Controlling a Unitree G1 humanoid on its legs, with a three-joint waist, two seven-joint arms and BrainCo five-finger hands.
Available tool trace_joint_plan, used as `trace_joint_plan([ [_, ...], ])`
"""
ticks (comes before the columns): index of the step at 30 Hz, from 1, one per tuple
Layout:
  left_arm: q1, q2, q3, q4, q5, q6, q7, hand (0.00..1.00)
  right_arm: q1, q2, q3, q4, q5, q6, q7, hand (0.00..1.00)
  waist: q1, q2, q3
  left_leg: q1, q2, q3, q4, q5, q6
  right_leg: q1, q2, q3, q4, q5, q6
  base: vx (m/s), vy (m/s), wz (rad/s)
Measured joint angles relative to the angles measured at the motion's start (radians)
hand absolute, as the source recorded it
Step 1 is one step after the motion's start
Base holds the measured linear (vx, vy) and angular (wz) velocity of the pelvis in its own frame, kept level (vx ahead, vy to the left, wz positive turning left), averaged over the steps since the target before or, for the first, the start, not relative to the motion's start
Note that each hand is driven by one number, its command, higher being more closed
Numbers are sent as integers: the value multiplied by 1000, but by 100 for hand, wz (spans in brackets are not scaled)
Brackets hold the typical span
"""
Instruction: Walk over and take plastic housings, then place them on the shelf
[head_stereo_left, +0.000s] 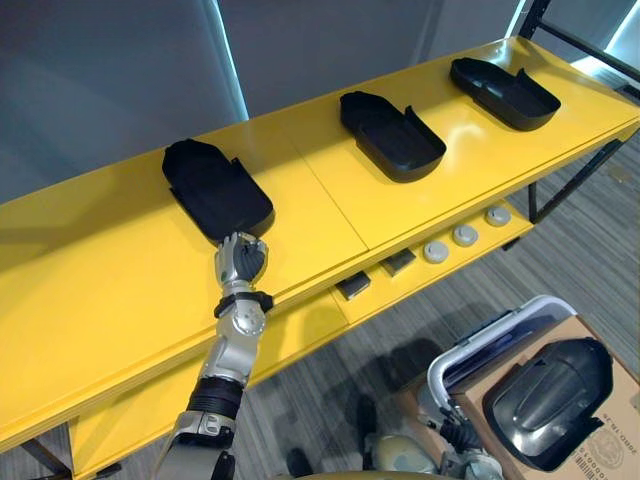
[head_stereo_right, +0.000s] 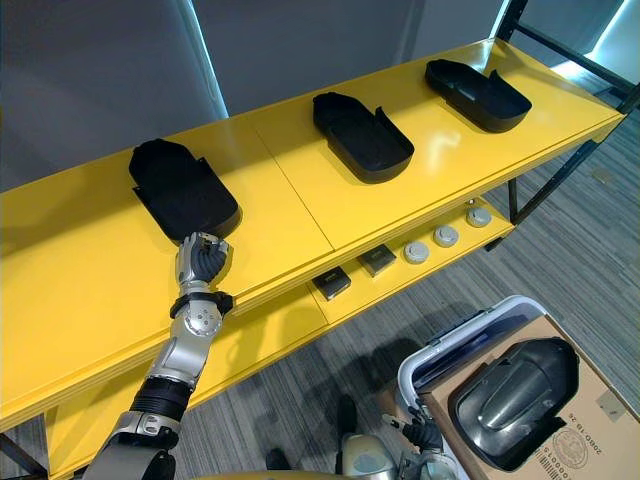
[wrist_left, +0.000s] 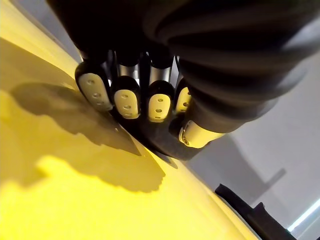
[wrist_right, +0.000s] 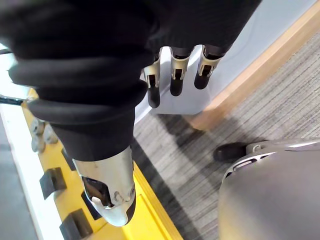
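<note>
Three black plastic housings lie on the yellow shelf top (head_stereo_left: 120, 290). The left housing (head_stereo_left: 215, 188) rests flat, and my left hand (head_stereo_left: 240, 258) is at its near end. In the left wrist view its curled fingers (wrist_left: 125, 102) and thumb (wrist_left: 192, 135) close on the housing's dark rim (wrist_left: 150, 145). The middle housing (head_stereo_left: 392, 135) and the right housing (head_stereo_left: 503, 92) lie further along the shelf, apart from the hand. My right hand (wrist_right: 175, 75) hangs low beside me over the floor, fingers straight and holding nothing.
A cardboard box (head_stereo_left: 600, 455) in a white-framed cart (head_stereo_left: 490, 345) at the lower right holds another dark housing (head_stereo_left: 548, 400). The lower yellow shelf carries round grey discs (head_stereo_left: 465, 236) and small black blocks (head_stereo_left: 352, 287). A dark frame post (head_stereo_left: 545, 190) stands at the shelf's right end.
</note>
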Motion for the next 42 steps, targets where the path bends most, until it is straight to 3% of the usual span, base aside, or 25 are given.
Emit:
trace_joint_plan([
  [5, 85, -14, 4, -249, -65, -66, 3, 100, 0, 0, -9, 26, 0, 2, -6, 0, 9, -1, -1, 4, -1, -38, 7, 0, 1, 23, -6, -27, 0, -1, 1, -10, 8, 20],
  [8, 118, -14, 44, -420, -121, -127, 17, 100, 6, -4, -11, 41, 0, 2, -17, 0, 35, -1, -2, -8, -2, -58, 19, -1, 2, 33, -11, -37, 0, -2, 1, -46, 15, 20],
  [10, 162, -15, 138, -540, -165, -191, 49, 100, 10, -10, -11, 46, 0, 2, -18, 0, 37, -1, -2, -15, -2, -91, 19, -1, 5, 45, -16, -65, 0, -8, 3, -41, 6, 35],
  [12, 194, -18, 216, -559, -214, -218, 75, 100, 13, -17, -11, 50, 0, 2, -18, 0, 40, 0, -3, -10, -2, -110, 21, 1, 5, 59, -17, -84, 0, -14, 3, -20, 1, 33],
  [16, 279, -52, 448, -484, -400, -240, 145, 100, 10, -24, -40, 69, -1, 3, -20, 0, 76, 4, -7, -12, -1, -148, 15, 13, 5, 73, -18, -115, 1, -21, 4, -15, -1, 26],
  [19, 354, -56, 517, -346, -487, -227, 151, 100, 10, -25, -49, 68, -2, 7, -20, 0, 90, 1, -14, -3, 1, -178, 6, 24, 5, 92, -18, -149, 1, -28, 1, 16, 2, 37],
  [21, 418, -57, 545, -208, -525, -209, 142, 100, 6, -21, -47, 66, -13, 11, -19, 0, 105, -3, -37, 5, 1, -188, -9, 33, 4, 98, -17, -161, 1, -31, 0, 29, 12, 18],
  [24, 467, -60, 563, 27, -580, -141, 70, 100, 2, -8, -38, -2, -20, 23, -18, 0, 136, -9, -64, 6, 1, -183, -9, 33, 3, 103, -20, -165, 1, -33, 0, 1, 24, 6],
  [25, 481, -66, 563, 113, -588, -122, 48, 0, 0, -1, -36, -21, -21, 24, -17, 0, 141, -11, -73, 7, 1, -183, -8, 31, 2, 105, -21, -166, 1, -34, 1, 0, 0, 0],
  [29, 500, -102, 539, 354, -589, -90, -30, 0, 0, 6, -16, -40, -23, 31, -18, 0, 142, -14, -76, 23, 2, -176, -9, 27, 0, 121, -21, -166, 1, -47, 9, -4, 7, 0],
  [31, 500, -112, 442, 483, -588, -78, -89, 0, -2, 8, -13, -36, -23, 34, -19, 0, 141, -14, -76, 22, 3, -171, -11, 26, 2, 117, -20, -163, 0, -48, 10, -12, 3, -4],
  [37, 472, -121, 281, 568, -508, -80, -176, 0, -24, 5, -11, 39, -23, 42, -21, 0, 137, -11, -74, 24, 9, -157, -16, 26, -1, 105, -10, -142, 0, -52, 6, 8, -2, -11],
  [42, 438, -93, 217, 588, -492, -81, -177, 0, -31, 4, -12, 40, -23, 42, -28, 0, 130, -8, -72, 26, 13, -152, -16, 27, -3, 101, -4, -136, 0, -54, 3, 39, 4, -6],
])
